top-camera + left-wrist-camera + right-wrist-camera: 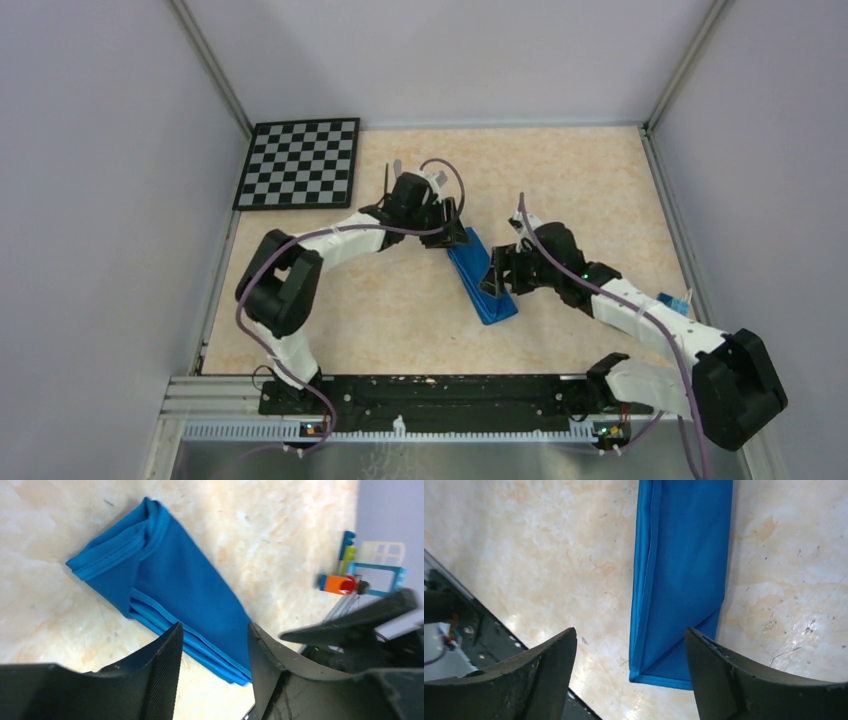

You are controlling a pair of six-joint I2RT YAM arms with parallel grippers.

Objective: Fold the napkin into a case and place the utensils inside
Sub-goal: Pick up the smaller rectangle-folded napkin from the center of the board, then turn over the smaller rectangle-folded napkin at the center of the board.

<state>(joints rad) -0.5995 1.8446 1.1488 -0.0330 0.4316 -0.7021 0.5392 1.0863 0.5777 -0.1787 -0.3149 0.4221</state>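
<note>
The blue napkin (472, 268) lies mid-table, folded into a narrow layered strip, the case. My left gripper (455, 238) hovers over its far end, open, with the cloth (170, 575) below the spread fingers and nothing between them (215, 645). Over the near end my right gripper (495, 285) is open wide (631, 650), and the strip's corner (684, 570) lies flat beneath it. Behind the left wrist, the ends of the utensils stick out, one thin and dark (388, 177) and one pale (397, 166). The rest of them is hidden by the arm.
A black-and-white checkerboard (300, 163) lies at the back left corner. A small orange, blue and yellow object (350, 577) stands by the right wall (675, 300). Grey walls close in the table on three sides.
</note>
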